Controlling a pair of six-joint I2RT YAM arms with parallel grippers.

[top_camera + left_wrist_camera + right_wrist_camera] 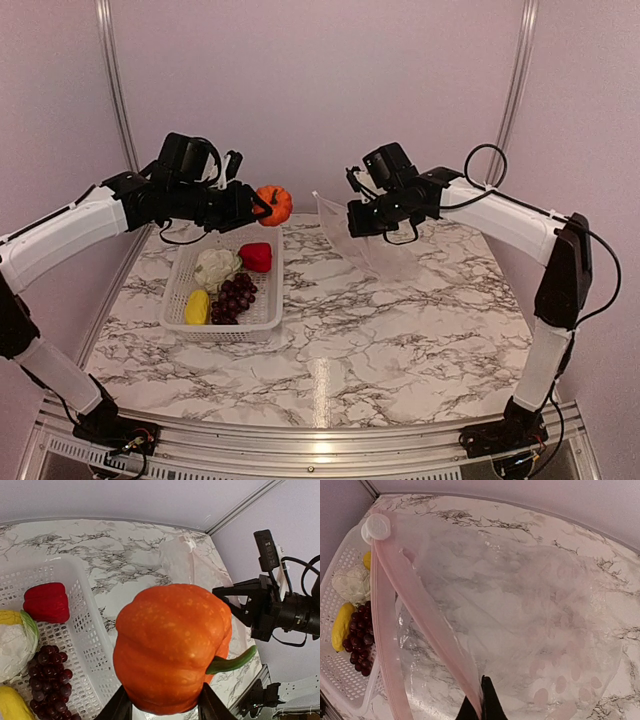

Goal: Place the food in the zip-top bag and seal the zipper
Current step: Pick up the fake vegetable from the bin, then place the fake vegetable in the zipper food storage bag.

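Note:
My left gripper (262, 206) is shut on the orange round fruit (274, 204), a toy pumpkin with a green stem (172, 647), and holds it in the air between the basket and the bag. My right gripper (352, 218) is shut on one lip of the zip-top bag (385, 245), lifting its mouth open toward the left. The pink zipper (417, 607) runs from the white slider tab (376, 527) down to my fingers (490, 702). The red piece (256, 257), pale whitish-green piece (215, 267), grape bunch (235, 296) and yellow piece (197, 306) lie in the basket.
The white slotted basket (180, 270) sits left of centre on the marble table (400, 340). The bag's lower part rests on the table at the back right. Walls and metal frame posts stand close behind both arms.

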